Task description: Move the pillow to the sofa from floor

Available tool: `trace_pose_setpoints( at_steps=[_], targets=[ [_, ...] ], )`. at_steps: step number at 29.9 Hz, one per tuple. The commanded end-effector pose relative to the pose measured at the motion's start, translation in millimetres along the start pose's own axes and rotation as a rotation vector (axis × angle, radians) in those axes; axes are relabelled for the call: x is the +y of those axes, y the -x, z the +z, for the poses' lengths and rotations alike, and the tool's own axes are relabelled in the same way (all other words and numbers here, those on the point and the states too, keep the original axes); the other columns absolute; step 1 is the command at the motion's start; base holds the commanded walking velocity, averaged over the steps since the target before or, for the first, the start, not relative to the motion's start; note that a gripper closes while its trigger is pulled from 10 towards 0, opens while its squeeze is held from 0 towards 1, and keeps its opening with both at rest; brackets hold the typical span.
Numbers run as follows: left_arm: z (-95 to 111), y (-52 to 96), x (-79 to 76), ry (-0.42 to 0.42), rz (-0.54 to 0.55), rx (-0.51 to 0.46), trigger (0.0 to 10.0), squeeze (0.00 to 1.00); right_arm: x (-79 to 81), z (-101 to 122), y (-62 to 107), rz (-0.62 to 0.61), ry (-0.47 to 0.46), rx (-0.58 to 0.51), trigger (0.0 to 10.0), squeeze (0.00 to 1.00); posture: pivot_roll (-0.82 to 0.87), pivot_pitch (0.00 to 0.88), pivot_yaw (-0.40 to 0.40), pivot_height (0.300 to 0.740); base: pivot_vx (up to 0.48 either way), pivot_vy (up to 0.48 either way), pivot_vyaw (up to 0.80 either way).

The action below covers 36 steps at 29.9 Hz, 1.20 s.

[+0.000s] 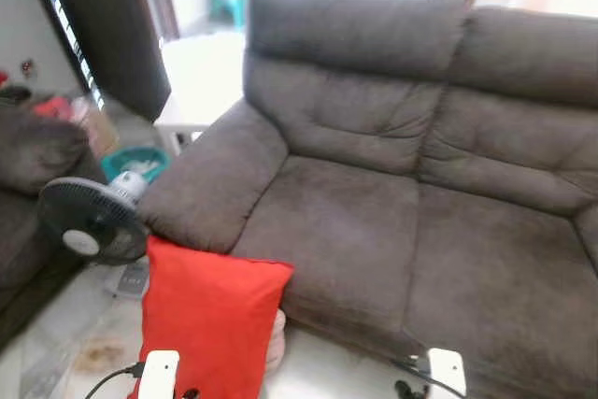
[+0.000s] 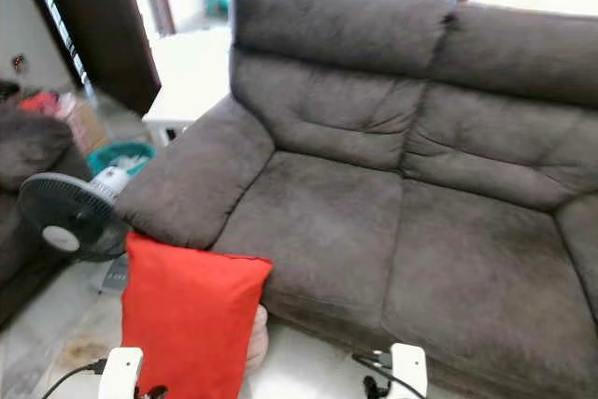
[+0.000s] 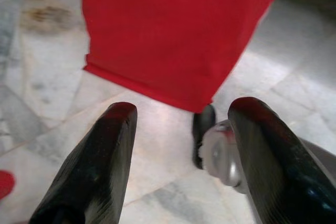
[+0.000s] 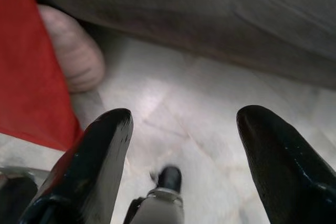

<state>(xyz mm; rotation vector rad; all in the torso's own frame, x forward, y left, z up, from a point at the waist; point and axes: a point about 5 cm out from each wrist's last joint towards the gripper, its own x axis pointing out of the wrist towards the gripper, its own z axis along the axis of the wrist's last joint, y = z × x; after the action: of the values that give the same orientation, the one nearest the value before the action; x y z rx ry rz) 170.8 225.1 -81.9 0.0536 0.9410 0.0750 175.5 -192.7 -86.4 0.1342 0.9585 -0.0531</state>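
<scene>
Standing against the sofa (image 1: 392, 231) front on the floor (image 3: 157, 145), the red pillow (image 1: 210, 324) waits just ahead of the left hand, left hand (image 3: 181, 150) and right hand (image 4: 181, 145) spread wide and empty, so close squarely on its sides.

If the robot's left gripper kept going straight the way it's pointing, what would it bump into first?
Probably the bright red fabric pillow standing on the pale marble floor. The left gripper is open and aimed at its lower edge, though depth is unclear.

Sofa (image 1: 392, 231) seat cushions bare, open to reach from the front edge. Red pillow (image 1: 210, 315) leans on the armrest (image 1: 210, 184), fan (image 1: 93, 220) close at its left; bare floor (image 4: 173, 108) along sofa front.
</scene>
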Motion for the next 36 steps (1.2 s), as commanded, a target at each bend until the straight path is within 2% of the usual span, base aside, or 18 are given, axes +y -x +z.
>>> trace_pose_setpoints(
  at_steps=[1, 26, 34, 36],
  targets=[
    [1.7, -0.8, -3.2, -0.01, -0.005, -0.002, 10.0, 0.0, -8.0, -5.2, 2.2, -0.021, 0.01, 0.016, 10.0, 0.0, 0.1, 0.0, -0.015, 0.74, 0.0, 0.0, 0.8],
    [2.1, -0.9, -3.6, -0.011, -0.002, -0.003, 10.0, 0.0, -8.5, -5.2, 2.2, -0.017, 0.015, 0.027, 10.0, 0.0, 0.1, 0.0, -0.02, 0.74, 0.0, 0.0, 0.8],
    [1.5, -0.8, -3.9, -0.009, -0.002, -0.002, 10.0, 0.0, -9.0, -5.5, 2.4, -0.016, 0.018, 0.028, 10.0, 0.0, 0.1, 0.0, -0.022, 0.74, 0.0, 0.0, 0.06],
    [1.5, -0.9, -4.1, -0.009, -0.003, -0.002, 10.0, 0.0, -9.1, -5.3, 2.4, -0.014, 0.024, 0.028, 10.0, 0.0, 0.1, 0.0, -0.023, 0.74, 0.0, 0.0, 0.8]
  ],
)
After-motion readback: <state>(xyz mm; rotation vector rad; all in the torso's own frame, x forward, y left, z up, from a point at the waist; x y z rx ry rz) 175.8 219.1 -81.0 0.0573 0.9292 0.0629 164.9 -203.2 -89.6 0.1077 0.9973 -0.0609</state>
